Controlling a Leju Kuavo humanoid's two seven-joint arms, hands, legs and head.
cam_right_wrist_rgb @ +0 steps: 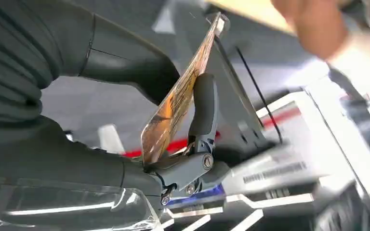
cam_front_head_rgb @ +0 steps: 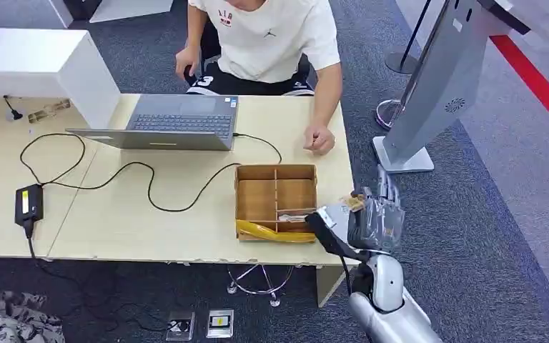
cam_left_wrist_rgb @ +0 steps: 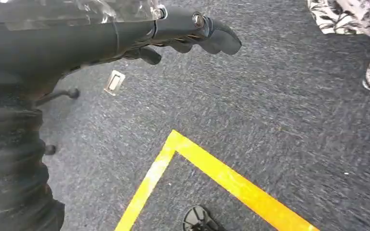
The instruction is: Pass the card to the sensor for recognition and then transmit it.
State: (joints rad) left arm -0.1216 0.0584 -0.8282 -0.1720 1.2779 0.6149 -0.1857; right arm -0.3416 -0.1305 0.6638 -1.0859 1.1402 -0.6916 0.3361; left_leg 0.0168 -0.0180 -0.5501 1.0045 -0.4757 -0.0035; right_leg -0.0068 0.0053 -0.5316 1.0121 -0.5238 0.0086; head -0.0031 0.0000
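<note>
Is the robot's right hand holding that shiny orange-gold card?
Yes, the right wrist view shows the right hand pinching the orange-gold card between thumb and finger.

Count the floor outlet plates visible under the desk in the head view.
2. One floor outlet plate has a cable plugged in; the other floor outlet plate lies right beside it. The desk may hide more.
</note>
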